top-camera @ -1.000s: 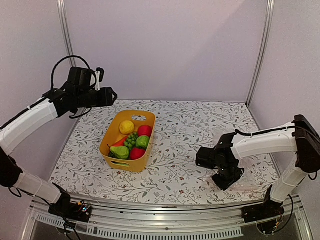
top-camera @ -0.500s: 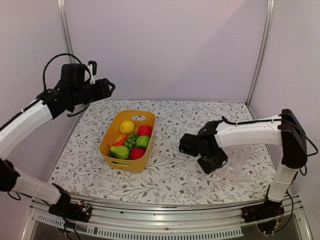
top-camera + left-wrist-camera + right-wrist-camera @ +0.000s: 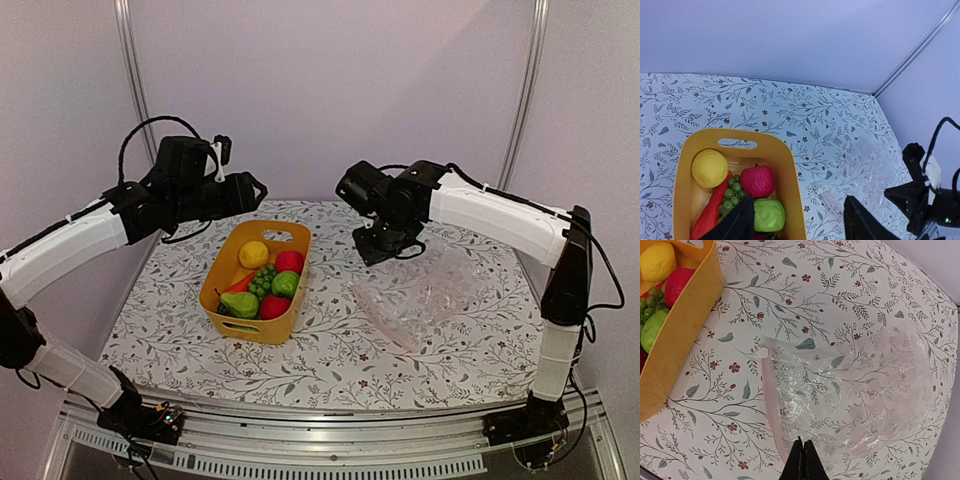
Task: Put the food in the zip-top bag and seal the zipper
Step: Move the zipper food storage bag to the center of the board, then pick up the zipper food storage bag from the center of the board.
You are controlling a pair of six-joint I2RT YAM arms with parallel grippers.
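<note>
Room: pale lilac walls with metal corner posts enclose the work area.
Table: covered in a white cloth with a leaf and flower print.
Yellow basket: sits left of centre and holds all the food.
Zip-top bag: lies flat and crumpled on the cloth to the right of the basket, apart from it and empty.
Food: a lemon, a red apple, a green round fruit, a grape bunch, a red chili pepper and a pear are all in the basket.
Zipper: a pinkish strip along the bag edge nearest the basket; I cannot tell whether the mouth is open.
Left gripper: fingers spread apart and holding nothing, raised above the basket.
Right gripper: fingers pressed together, apparently on nothing, raised above the bag.
Progress: hardly begun. No food is bagged, so every piece has to be moved and the zipper then sealed.
</note>
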